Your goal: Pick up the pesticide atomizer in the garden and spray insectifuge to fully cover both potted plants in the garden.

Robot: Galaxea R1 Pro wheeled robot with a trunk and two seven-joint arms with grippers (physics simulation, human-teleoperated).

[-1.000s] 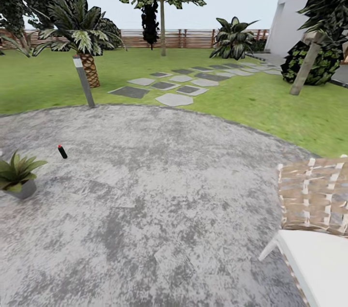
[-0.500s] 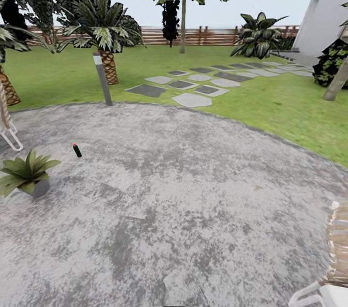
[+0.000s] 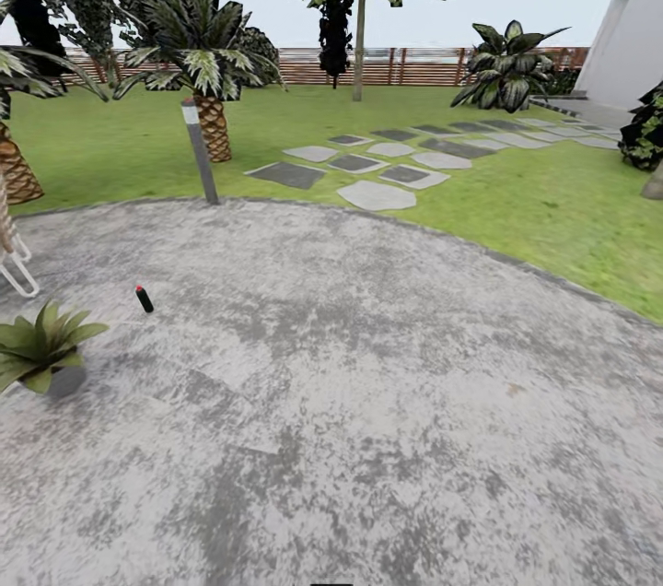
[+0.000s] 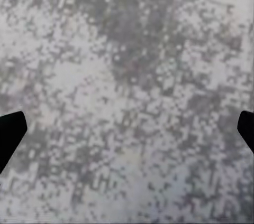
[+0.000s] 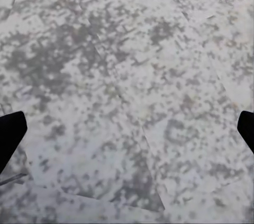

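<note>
Both grippers hang spread wide, the left gripper [image 4: 127, 129] and right gripper [image 5: 127, 129] with only mottled patio [image 3: 368, 402] between their dark fingertips; farther off, beyond the jaws to the left, one potted plant [image 3: 41, 348] sits; past it a small dark red-capped object [image 3: 144, 298]; then bollard lamp [image 3: 200, 151], lawn [image 3: 516, 199], fence [image 3: 414, 65].

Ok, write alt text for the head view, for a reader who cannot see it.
A round grey paved patio fills the foreground, with one potted plant at its left edge and a small dark object with a red tip standing just beyond it. Behind lie a grey bollard lamp, lawn, stepping stones, palms and a wooden fence.
</note>
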